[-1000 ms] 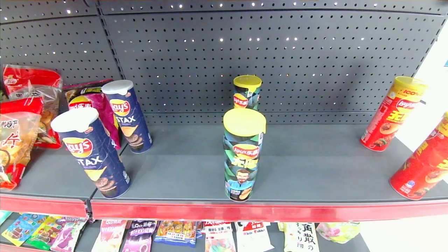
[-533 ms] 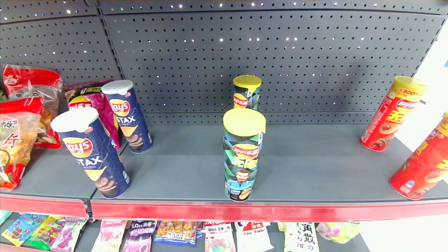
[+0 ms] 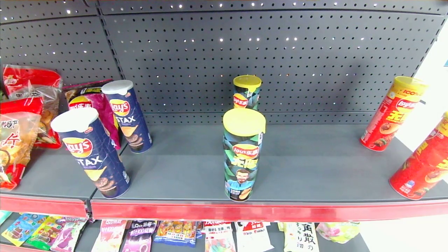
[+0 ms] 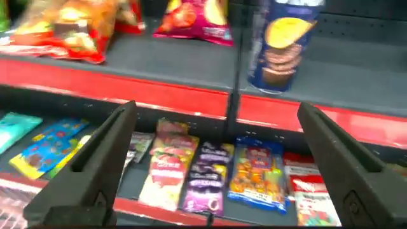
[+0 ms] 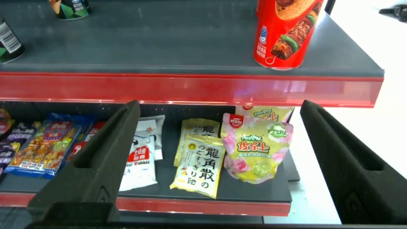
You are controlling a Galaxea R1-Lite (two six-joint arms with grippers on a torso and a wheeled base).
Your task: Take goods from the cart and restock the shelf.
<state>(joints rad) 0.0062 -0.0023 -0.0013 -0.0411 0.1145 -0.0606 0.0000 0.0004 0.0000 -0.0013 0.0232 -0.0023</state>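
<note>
On the grey shelf (image 3: pixel 308 168) stand chip cans in pairs. Two dark blue cans with white lids are at the left, one in front (image 3: pixel 91 152) and one behind (image 3: pixel 127 116). Two green cans with yellow lids stand in the middle, front (image 3: pixel 243 154) and back (image 3: pixel 246 92). Two red cans are at the right, one near the rear (image 3: pixel 392 114) and one at the front edge (image 3: pixel 423 163). My left gripper (image 4: pixel 213 168) is open below the shelf's red lip, near the blue can (image 4: pixel 283 41). My right gripper (image 5: pixel 219 168) is open too, below the red can (image 5: pixel 286 32).
Snack bags (image 3: pixel 21 115) crowd the shelf's far left. A lower shelf holds rows of flat candy and snack packets (image 3: pixel 217 236), also seen under both grippers (image 5: pixel 200 159) (image 4: pixel 210 175). The red shelf lip (image 3: pixel 245 211) runs across the front. Open shelf floor lies between the can pairs.
</note>
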